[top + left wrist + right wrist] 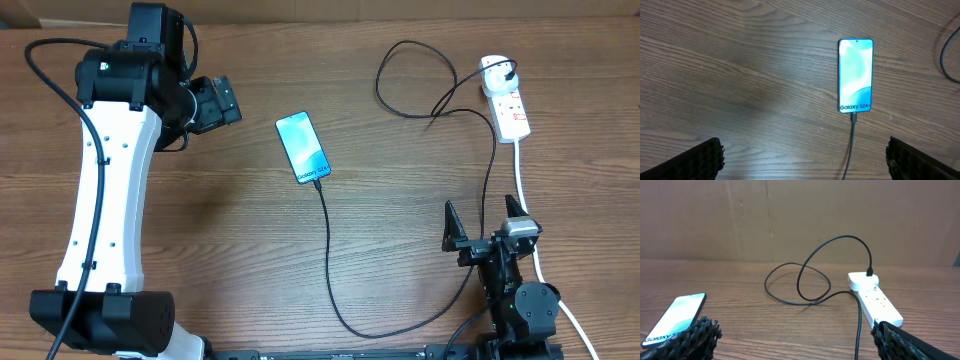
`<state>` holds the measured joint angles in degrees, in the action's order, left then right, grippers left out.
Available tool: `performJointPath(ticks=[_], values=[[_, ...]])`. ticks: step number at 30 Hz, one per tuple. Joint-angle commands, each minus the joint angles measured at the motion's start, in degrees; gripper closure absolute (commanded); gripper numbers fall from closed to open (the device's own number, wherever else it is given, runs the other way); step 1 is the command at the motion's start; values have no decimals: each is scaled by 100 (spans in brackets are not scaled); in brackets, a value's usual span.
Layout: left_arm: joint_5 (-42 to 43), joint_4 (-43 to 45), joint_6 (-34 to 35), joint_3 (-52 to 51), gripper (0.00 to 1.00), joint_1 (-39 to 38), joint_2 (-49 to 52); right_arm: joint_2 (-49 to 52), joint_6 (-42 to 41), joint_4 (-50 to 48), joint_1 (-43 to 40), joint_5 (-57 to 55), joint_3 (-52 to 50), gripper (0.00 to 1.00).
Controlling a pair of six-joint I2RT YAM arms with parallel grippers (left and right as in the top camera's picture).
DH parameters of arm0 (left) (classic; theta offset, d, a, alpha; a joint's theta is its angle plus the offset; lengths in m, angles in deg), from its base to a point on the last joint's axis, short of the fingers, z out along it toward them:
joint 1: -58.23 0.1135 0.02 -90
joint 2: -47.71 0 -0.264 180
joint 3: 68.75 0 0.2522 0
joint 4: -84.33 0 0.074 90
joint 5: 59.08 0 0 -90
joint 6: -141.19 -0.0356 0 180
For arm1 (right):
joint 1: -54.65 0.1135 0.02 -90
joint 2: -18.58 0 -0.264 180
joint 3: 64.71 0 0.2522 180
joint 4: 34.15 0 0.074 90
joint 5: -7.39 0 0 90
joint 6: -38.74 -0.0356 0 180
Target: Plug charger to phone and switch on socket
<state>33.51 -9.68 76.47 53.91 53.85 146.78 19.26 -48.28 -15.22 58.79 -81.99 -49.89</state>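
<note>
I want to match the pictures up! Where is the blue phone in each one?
Overhead: the phone lies near the middle, slightly above centre.
Left wrist: the phone is right of centre, in the upper half.
Right wrist: the phone is in the bottom left corner, partly cut off.
Shared landmark: the black charger cable, visible in all three views.

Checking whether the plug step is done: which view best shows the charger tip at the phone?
Left wrist: the phone lies fully in frame, the charger meeting its bottom edge. Overhead shows the same joint, but small. Right wrist catches only part of the phone, its cable end out of sight.
</note>
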Motion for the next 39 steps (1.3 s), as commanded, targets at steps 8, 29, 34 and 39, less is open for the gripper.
performJointPath(ticks=[8, 29, 34, 39], values=[[-111, -363, -92, -83, 0, -15, -66, -52, 9, -31, -15, -57, -59, 0], [-107, 2330, -772, -4736, 0, 42, -3067, -52, 9, -31, -15, -57, -59, 0], [-109, 2865, -894, -5731, 0, 85, -3906, -52, 9, -31, -15, -57, -59, 0], [-107, 3410, -903, -6806, 0, 299, -5302, -52, 9, -31, -15, -57, -59, 0]])
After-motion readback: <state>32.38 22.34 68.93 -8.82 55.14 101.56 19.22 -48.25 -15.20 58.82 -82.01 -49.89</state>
